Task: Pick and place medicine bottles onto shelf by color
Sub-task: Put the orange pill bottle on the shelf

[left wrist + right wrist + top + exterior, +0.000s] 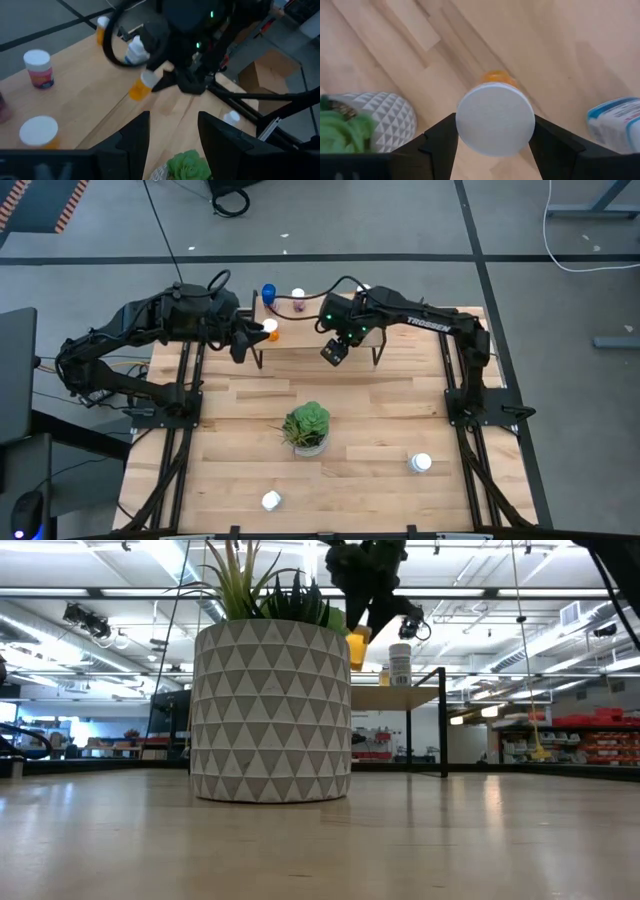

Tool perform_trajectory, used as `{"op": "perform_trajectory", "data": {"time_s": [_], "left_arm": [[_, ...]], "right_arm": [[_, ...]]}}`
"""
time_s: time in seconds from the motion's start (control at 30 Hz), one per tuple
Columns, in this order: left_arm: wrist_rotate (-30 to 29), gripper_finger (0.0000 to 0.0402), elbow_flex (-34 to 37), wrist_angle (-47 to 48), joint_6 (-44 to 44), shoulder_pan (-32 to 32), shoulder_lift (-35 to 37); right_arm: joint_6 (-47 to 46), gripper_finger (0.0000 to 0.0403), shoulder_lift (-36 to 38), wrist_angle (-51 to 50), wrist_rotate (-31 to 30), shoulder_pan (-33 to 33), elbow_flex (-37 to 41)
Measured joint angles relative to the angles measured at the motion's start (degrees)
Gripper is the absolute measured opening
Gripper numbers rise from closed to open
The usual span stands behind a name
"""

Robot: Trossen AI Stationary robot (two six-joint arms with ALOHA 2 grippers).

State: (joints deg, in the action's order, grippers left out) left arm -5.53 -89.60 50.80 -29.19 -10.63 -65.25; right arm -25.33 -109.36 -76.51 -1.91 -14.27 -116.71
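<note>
High view, right gripper: over shelf, 12 o'clock of plant.
Right fingers: clenched on orange bottle.
Left gripper: fingers released, shelf's 9 o'clock end.

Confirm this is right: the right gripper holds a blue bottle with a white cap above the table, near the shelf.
Wrong on the colour. The right gripper is shut on an orange bottle with a white cap, as the right wrist view shows. It does hang above the table, near the shelf. The blue bottle stands on the shelf.
</note>
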Motion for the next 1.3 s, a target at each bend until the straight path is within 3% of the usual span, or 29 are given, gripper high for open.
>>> {"op": "perform_trajectory", "data": {"time_s": [0.63, 1.3], "left_arm": [[-0.01, 0.0174, 0.00, 1.47, -0.04, 0.00, 0.00], [0.01, 0.0174, 0.00, 1.47, -0.15, 0.00, 0.00]], "right_arm": [[7.34, 0.0228, -0.20, 2.03, -0.67, -6.70, -0.09], [8.15, 0.0235, -0.20, 2.99, 0.70, -7.36, -0.04]]}}
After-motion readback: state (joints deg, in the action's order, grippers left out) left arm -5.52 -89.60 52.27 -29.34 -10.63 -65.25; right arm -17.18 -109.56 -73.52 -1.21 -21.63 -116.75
